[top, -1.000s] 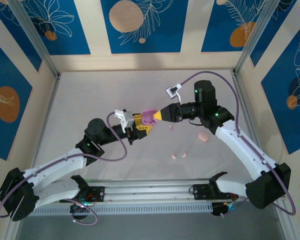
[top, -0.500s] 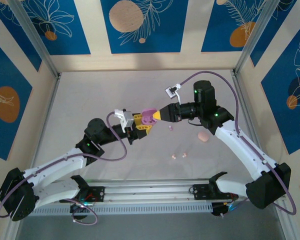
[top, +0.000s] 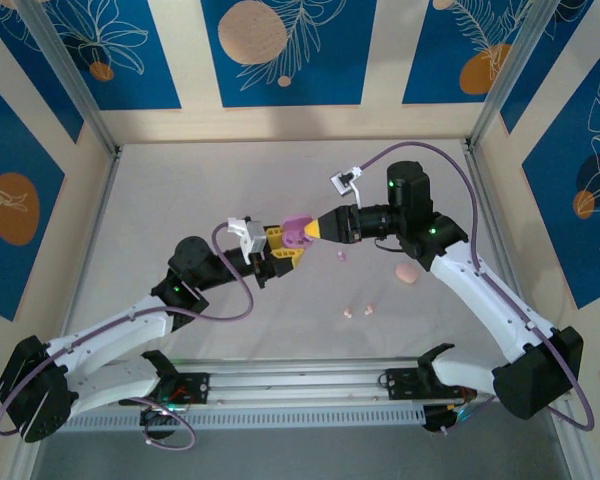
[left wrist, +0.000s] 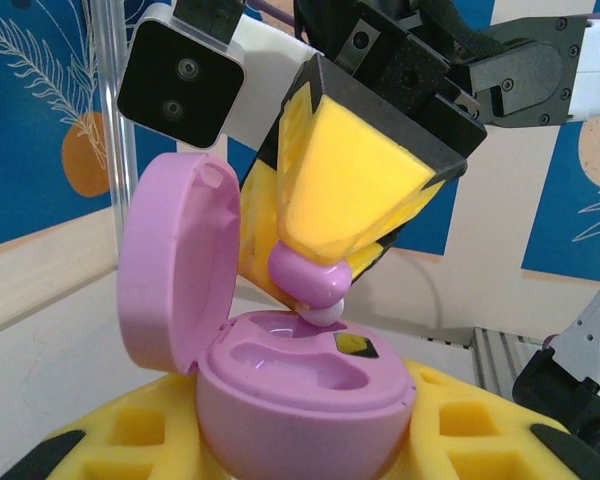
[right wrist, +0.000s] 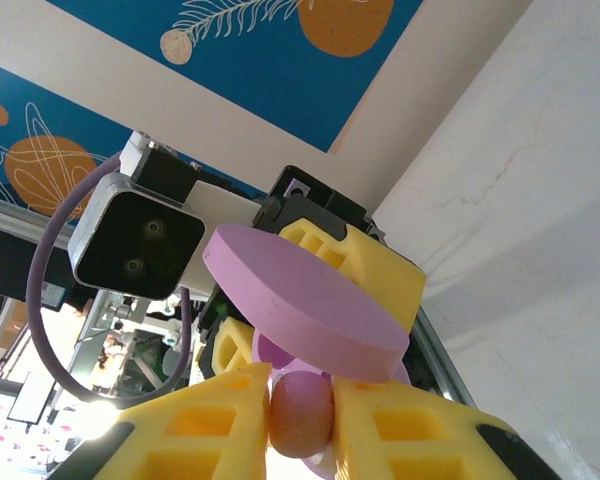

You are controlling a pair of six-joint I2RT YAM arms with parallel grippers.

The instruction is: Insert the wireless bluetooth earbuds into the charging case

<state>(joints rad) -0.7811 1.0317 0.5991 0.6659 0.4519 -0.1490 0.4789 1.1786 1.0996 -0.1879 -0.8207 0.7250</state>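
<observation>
Currently the left claw (top: 286, 248) is clamped narrow on the base of the lilac charging case (left wrist: 300, 400). It holds the case clear above the table (top: 180, 190), with the lid (left wrist: 170, 270) hinged upright. The right claw (top: 315, 230) pinches one lilac earbud (left wrist: 310, 278) between its yellow pads (left wrist: 350, 180), directly over the case. The bud's pale tip touches the moulded socket (left wrist: 280, 352), but I judge it not yet seated.

Risks noted:
- The bud comes in tilted. Pressed further at this angle, it may jam on the socket's edge rather than drop in.
- Nothing supports the case from beneath. Extra push could twist it in the left claw's foam or slide it out.
- If I open the right claw before the bud seats, the bud will likely roll off the case and fall.
- The right pads sit just beside the lid, so a sideways correction could knock it shut.

A loose lilac earbud (top: 342, 256) and two pink buds (top: 359, 311) lie on the table below and right of the case.
</observation>
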